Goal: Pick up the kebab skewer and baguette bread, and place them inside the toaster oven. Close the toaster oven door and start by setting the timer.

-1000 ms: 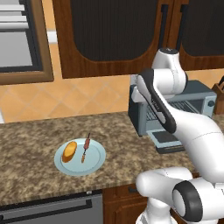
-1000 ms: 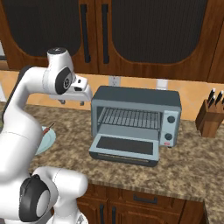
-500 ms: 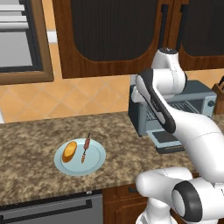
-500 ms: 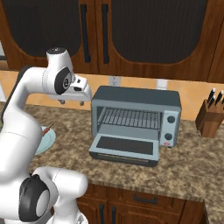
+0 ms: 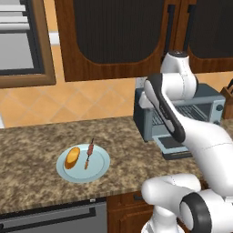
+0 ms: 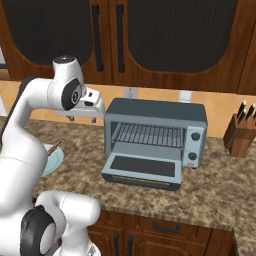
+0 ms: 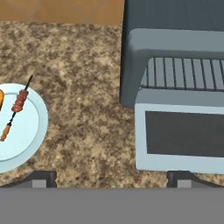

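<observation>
Claw [image 7: 112, 177] released, empty, high over desk [image 7: 87, 122]; skewer [image 7: 15, 109] and bread [image 5: 72, 157] on plate [image 5: 98, 168] off to its left, open oven [image 6: 155, 135] right.

Speckled brown granite counter [image 5: 36, 150] viewed forward and down from 2 rear base cameras, left and right, boxy grey-blue toaster oven [image 6: 155, 137] shared, looked down on closely from the hand camera [image 7: 175, 65].

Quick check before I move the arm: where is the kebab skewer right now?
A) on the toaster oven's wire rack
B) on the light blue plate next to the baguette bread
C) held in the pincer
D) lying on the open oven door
B: the kebab skewer lies on the plate beside the baguette bread, left of the toaster oven.
</observation>
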{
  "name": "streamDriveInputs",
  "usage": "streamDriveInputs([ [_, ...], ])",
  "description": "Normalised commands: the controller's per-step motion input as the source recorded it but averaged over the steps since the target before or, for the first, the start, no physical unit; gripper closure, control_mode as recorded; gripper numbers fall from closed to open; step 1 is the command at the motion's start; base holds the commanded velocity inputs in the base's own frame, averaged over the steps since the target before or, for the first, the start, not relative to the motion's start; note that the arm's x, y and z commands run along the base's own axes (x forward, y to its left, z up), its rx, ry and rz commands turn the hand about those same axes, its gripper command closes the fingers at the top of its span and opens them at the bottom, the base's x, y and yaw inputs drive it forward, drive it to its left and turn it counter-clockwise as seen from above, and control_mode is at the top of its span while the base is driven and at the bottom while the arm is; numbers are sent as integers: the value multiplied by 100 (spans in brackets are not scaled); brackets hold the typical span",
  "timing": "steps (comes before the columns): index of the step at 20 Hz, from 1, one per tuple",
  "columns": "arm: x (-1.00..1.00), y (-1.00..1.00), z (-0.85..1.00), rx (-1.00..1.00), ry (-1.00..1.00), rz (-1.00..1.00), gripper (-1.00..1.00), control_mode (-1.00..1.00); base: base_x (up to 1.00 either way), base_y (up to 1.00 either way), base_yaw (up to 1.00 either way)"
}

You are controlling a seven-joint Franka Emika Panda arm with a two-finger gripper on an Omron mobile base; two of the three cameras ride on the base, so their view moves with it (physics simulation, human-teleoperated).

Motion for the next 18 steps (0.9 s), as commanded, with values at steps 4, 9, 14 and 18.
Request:
streamDriveInputs([
  [4, -54, -90, 0, 4, -20, 21, -100, -100, 0, 0, 0],
  [9, -47, -100, -6, 2, -40, 49, -100, -100, 0, 0, 0],
  [14, 0, -78, -33, 0, -28, 38, -100, -100, 0, 0, 0],
  [18, 42, -23, -36, 0, -15, 19, -100, -100, 0, 0, 0],
])
